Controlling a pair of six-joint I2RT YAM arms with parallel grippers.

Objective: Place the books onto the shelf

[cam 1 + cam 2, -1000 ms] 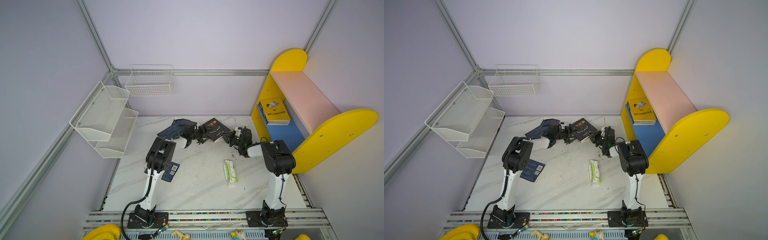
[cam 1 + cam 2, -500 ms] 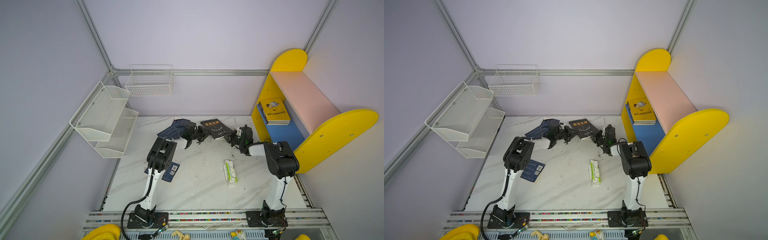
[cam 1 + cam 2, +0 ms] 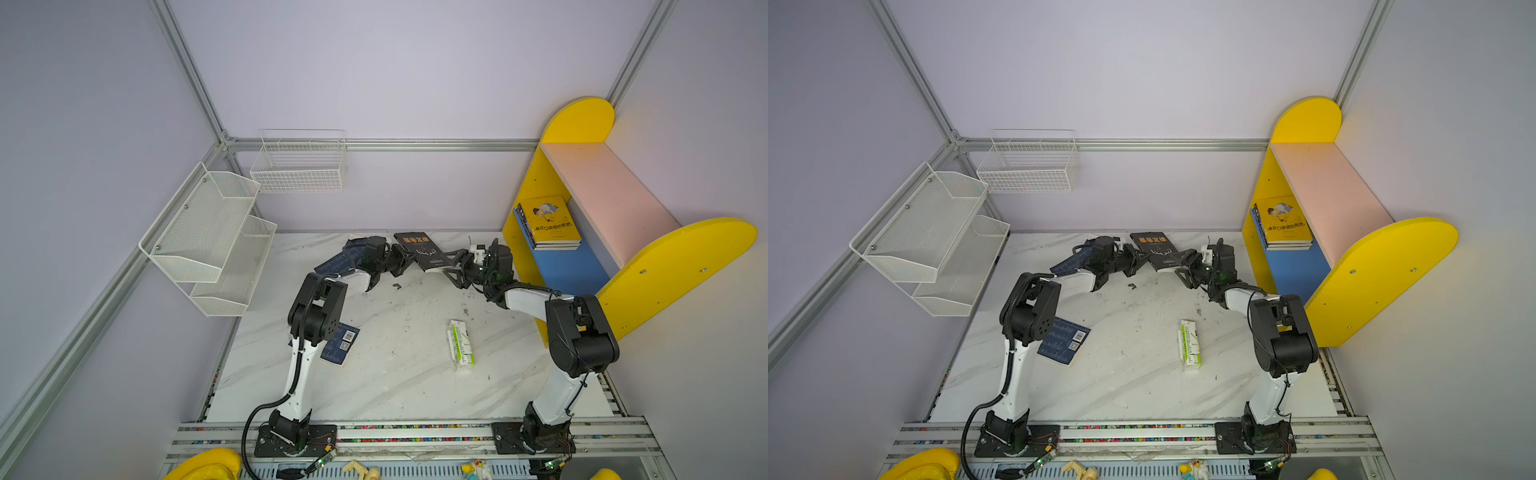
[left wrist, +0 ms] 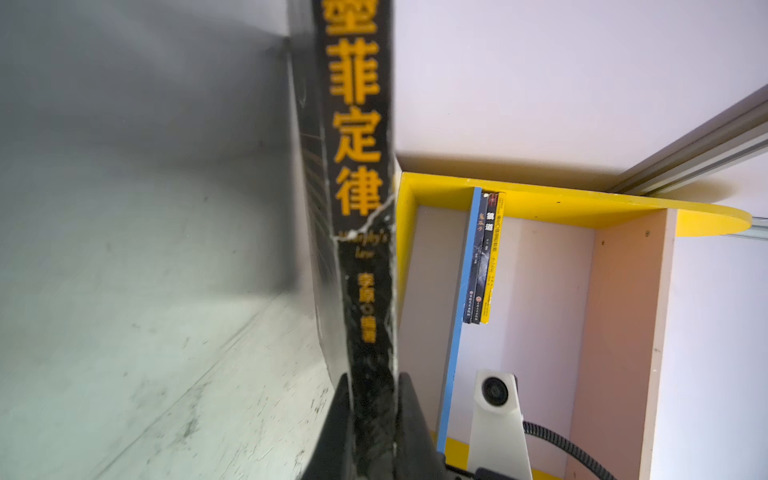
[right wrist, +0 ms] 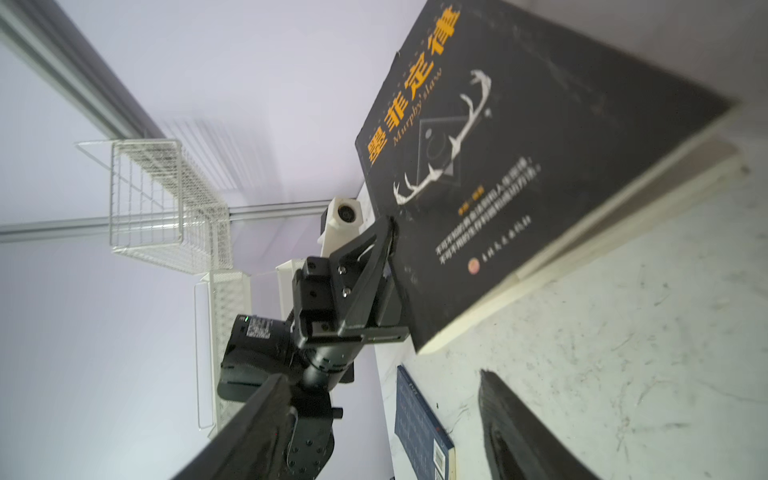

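A black book with an orange Chinese title sits tilted at the back middle of the table. My left gripper is shut on its spine. My right gripper stands open just off the book's other side, holding nothing. The shelf stands at the right, with a short stack topped by a yellow book on its blue board. One navy book lies under my left forearm and another lies by the left arm's elbow.
A green-and-white carton lies on the marble table right of centre. A white mesh tiered rack hangs on the left wall, and a white wire basket hangs on the back wall.
My left gripper shut on the black book while my right gripper opened and let it go. The book shifted a little toward the back wall.
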